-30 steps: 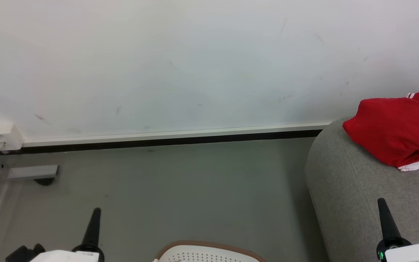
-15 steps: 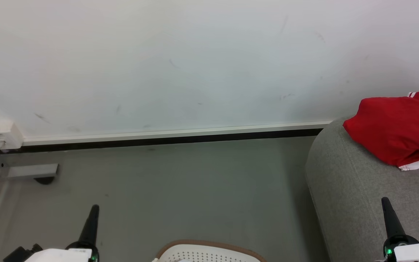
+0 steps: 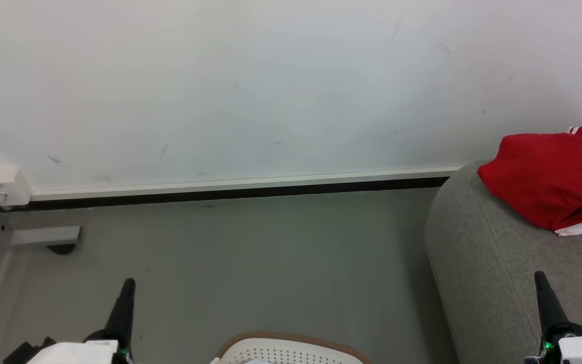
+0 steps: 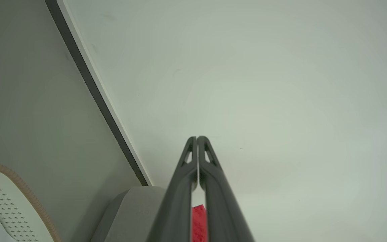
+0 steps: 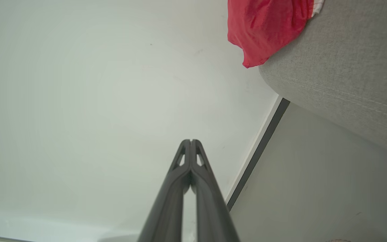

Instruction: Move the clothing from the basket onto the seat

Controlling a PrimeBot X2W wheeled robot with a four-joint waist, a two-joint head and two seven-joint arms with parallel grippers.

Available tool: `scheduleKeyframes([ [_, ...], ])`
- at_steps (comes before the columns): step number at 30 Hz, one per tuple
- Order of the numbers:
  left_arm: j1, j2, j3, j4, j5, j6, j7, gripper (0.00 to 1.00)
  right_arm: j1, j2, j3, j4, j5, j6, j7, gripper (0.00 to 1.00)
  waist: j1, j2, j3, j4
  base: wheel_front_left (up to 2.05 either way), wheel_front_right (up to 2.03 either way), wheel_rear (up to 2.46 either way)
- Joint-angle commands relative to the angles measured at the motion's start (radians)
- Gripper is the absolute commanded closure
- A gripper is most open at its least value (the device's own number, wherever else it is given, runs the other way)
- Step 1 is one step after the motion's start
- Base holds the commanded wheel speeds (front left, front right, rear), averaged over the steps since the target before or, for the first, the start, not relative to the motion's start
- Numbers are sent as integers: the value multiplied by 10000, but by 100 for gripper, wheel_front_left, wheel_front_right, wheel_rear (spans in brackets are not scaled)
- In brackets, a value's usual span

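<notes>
Head view: the red clothing [image 3: 548, 184] lies bunched on top of the grey seat [image 3: 488, 263] at the far right. It is up and beyond my right pincer [image 3: 538, 275] and well apart from it. My left pincer [image 3: 129, 281] is at the lower left, farther off, with bare floor [image 3: 250, 258] in between. Both pincers are closed tight, tip pressed to tip, with nothing in them. The basket [image 3: 291, 336] sits at the bottom edge between my two pincers.

The clothing rests near the seat's rounded far corner, close to the wall [image 3: 271, 91], with a white hem poking out on its near side. In the right wrist view one red fold hangs past the seat's curved edge. Left of the seat, the floor is open up to the dark skirting strip [image 3: 230, 193]. A grey bracket [image 3: 43, 236] juts out low by the left corner.

The picture's right edge cuts off the clothing, so I cannot tell how far it spreads across the seat. The basket is mostly cut off at the bottom, and I cannot make out what is inside. In the left wrist view my own fingers cover most of the clothing, leaving a red sliver between them.
</notes>
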Motion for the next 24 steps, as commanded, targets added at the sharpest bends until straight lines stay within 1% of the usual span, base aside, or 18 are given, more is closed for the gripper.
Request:
scheduleKeyframes([
  [1,-145,-22,64,-19,-207,-41,86,100,-159,-34,-106,-13,267,-19,55,100,0,0,5,1,0,0,0],
  [24,-318,-130,355,74,-1604,-198,526,100,-238,70,-490,36,1630,-24,493,100,0,0,81,12,0,0,0],
])
